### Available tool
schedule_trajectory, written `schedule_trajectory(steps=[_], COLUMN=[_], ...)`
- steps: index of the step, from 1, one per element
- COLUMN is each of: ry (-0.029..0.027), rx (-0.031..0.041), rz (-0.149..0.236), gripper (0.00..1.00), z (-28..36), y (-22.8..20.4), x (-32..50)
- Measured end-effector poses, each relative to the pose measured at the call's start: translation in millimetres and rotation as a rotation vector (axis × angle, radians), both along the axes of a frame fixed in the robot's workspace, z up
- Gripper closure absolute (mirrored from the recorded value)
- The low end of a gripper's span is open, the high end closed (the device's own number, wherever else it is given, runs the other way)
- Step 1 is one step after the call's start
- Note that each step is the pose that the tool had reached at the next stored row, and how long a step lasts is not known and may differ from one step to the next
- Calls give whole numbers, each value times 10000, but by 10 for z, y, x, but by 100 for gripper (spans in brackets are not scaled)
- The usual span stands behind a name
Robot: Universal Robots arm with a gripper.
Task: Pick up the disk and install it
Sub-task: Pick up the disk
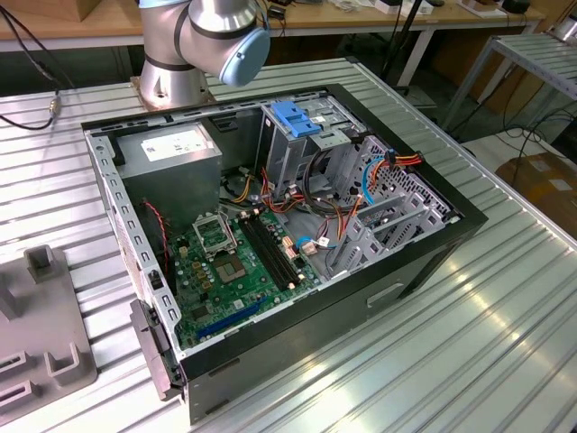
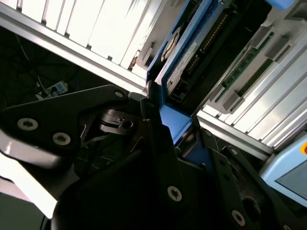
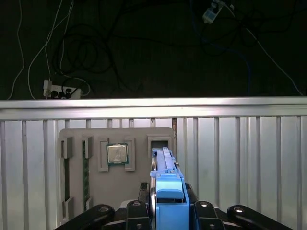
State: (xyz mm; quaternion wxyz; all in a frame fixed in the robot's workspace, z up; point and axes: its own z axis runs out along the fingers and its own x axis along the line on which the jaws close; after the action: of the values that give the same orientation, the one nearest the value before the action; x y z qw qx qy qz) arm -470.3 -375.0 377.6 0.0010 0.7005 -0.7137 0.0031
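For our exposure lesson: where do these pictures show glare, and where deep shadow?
Exterior view: glare streaks the ribbed aluminium table. Second wrist view: its slats wash out white; the black gripper lies in shadow. First wrist view: blackness beyond the table, the blue-railed grey-metal disk well lit.

The silver-grey tubular metal arm (image 1: 203, 32) carries a pale blue round joint cap (image 1: 245, 54); its black gripper (image 2: 172, 120) of angular linkage plates shows round silver screws (image 2: 28, 124).

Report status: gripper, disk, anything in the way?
Gripper shut on the grey-metal disk in its bright blue plastic carrier, held edge-on. Disk lifted out of its slot in the flat grey holder tray, not yet in the open black computer case. Nothing blocking in view.
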Motion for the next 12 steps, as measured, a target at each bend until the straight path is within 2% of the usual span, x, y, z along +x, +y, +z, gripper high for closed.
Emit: schedule_trajectory(steps=[12], ry=[-1], rx=[1], rz=[0], gripper=[63], z=[185], y=[0], x=[0])
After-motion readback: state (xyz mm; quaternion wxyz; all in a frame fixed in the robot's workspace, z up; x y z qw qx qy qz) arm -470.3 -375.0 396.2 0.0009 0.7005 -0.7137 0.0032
